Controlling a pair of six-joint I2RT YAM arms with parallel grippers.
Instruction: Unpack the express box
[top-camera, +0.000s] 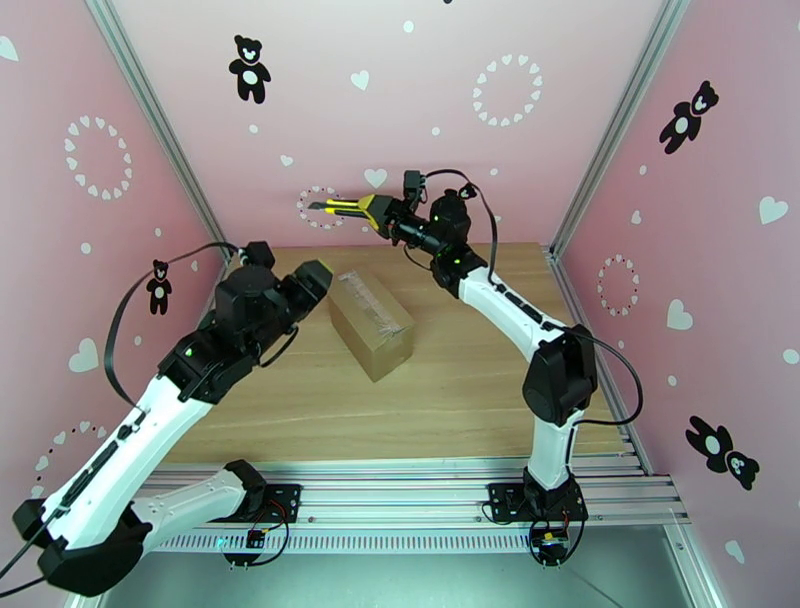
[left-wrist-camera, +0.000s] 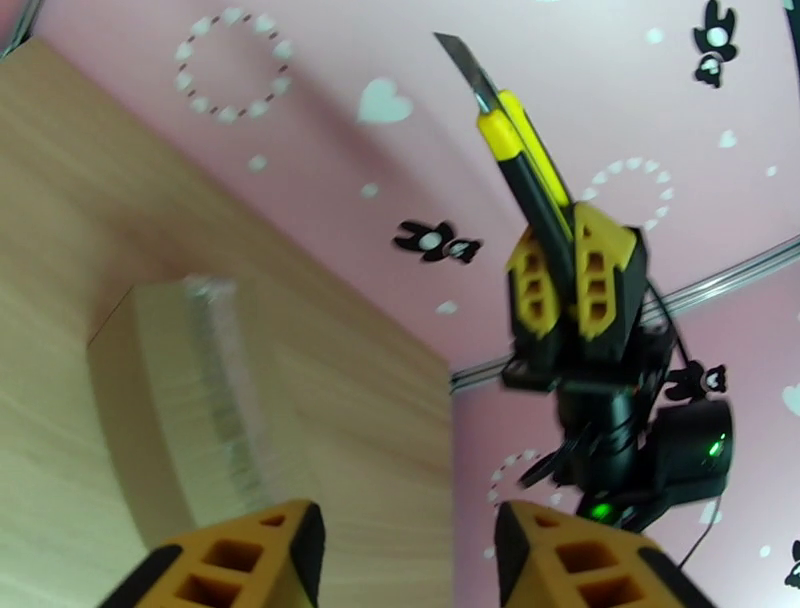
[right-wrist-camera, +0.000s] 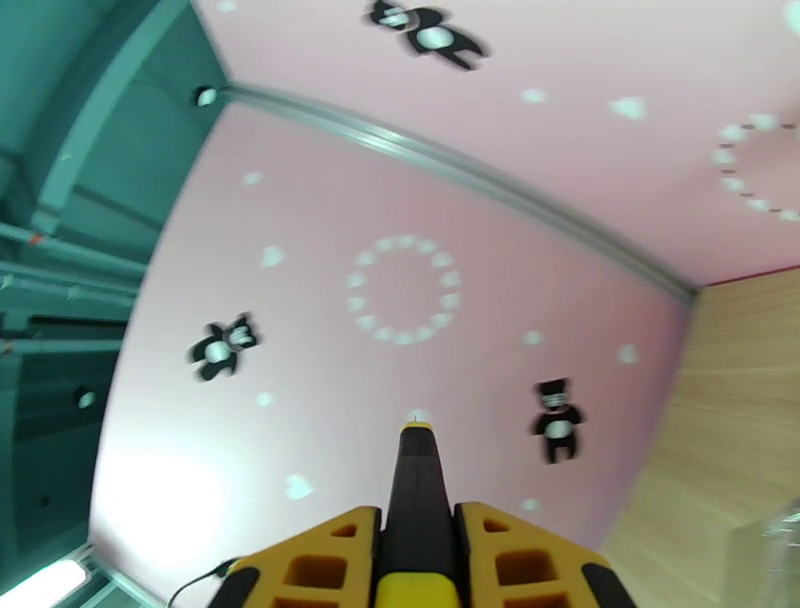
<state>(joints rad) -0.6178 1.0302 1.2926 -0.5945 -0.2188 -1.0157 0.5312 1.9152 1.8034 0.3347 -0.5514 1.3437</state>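
The express box (top-camera: 372, 322) lies on the wooden table (top-camera: 470, 400), around the middle and turned at a diagonal, with 1 strip of clear shiny tape (top-camera: 368, 303) running along its closed top seam. The left gripper (top-camera: 315, 278) hangs just beside the box's far left end, a little above the table. In the left wrist view its 2 yellow fingers (left-wrist-camera: 250, 560) stand partly apart with nothing between them, and the box (left-wrist-camera: 190, 400) lies below and beyond them, apart from both fingers. The right gripper (top-camera: 385, 215) is raised above the far edge of the table, close to the pink back wall (top-camera: 400, 110), well clear of the box. It is clamped on the body of a yellow-black utility knife (top-camera: 345, 207), whose exposed blade points left in the top view and away from the box. The right wrist view shows the knife's dark body (right-wrist-camera: 420, 490) pinched between the 2 fingers of that gripper (right-wrist-camera: 420, 540), with a corner of the taped box (right-wrist-camera: 780, 560) at the lower right.
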